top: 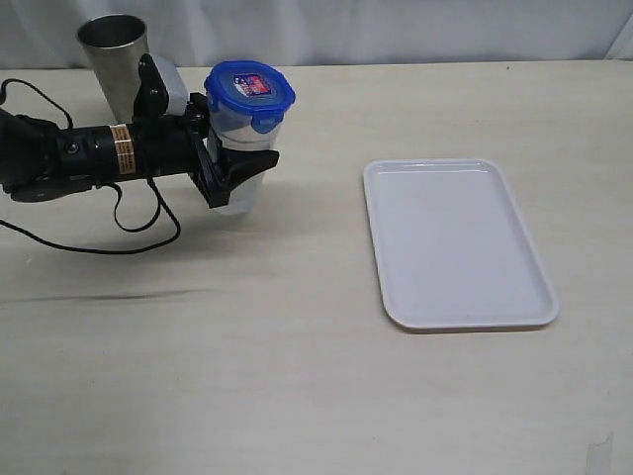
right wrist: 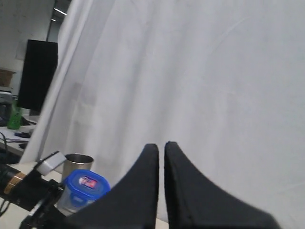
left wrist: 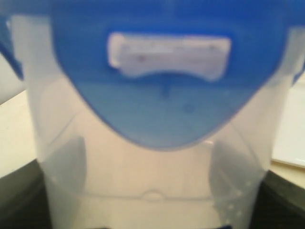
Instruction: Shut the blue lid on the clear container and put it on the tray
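Your left tool point(top: 247, 160) was grasping the clear container point(top: 241, 196), one finger on each side of its wall, just under the blue lid point(top: 249, 94). The lid sat on top of the container, and one flap point(left wrist: 162, 95) hung down over the wall facing the wrist camera. You could not tell whether the container's base was touching the surface point(top: 297, 376). The tray point(top: 455, 242) lay flat on the surface well beyond the left tool's fingertips, with nothing on it. A steel cup point(top: 114, 54) stood just beside that tool's wrist. Your right tool point(right wrist: 161, 157) was clenched on nothing, raised well clear of the container, with a white curtain point(right wrist: 214, 71) ahead of it.
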Robot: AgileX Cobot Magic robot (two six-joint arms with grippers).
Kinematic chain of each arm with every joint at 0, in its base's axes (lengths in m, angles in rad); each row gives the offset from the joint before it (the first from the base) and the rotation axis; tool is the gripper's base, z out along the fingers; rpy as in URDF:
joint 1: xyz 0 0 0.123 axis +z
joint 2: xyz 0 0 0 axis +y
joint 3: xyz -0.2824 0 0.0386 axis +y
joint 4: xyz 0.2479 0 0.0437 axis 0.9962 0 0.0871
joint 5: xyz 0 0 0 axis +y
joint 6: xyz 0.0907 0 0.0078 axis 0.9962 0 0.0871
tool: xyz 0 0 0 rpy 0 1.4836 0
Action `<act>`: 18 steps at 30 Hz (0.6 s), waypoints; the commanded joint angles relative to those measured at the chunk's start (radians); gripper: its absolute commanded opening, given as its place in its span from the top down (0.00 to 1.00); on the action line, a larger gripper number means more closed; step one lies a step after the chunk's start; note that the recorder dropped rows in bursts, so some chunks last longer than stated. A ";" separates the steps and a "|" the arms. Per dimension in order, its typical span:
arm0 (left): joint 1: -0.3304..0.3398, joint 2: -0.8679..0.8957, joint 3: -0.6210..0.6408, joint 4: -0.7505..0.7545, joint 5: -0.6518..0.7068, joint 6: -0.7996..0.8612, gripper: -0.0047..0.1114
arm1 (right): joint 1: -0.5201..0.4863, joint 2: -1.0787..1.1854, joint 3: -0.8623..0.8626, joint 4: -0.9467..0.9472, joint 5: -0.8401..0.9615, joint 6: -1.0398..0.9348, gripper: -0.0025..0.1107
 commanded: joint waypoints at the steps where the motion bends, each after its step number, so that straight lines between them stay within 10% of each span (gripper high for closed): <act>1: -0.003 -0.014 -0.008 -0.008 -0.041 -0.003 0.96 | -0.151 -0.099 0.079 -0.017 0.008 0.005 0.94; 11: -0.003 -0.014 -0.008 -0.006 -0.040 -0.003 0.96 | -0.487 -0.233 0.188 -0.051 0.018 0.005 0.94; 18: -0.003 -0.014 -0.008 -0.006 -0.043 -0.003 0.96 | -0.551 -0.233 0.188 -0.170 0.190 0.005 0.94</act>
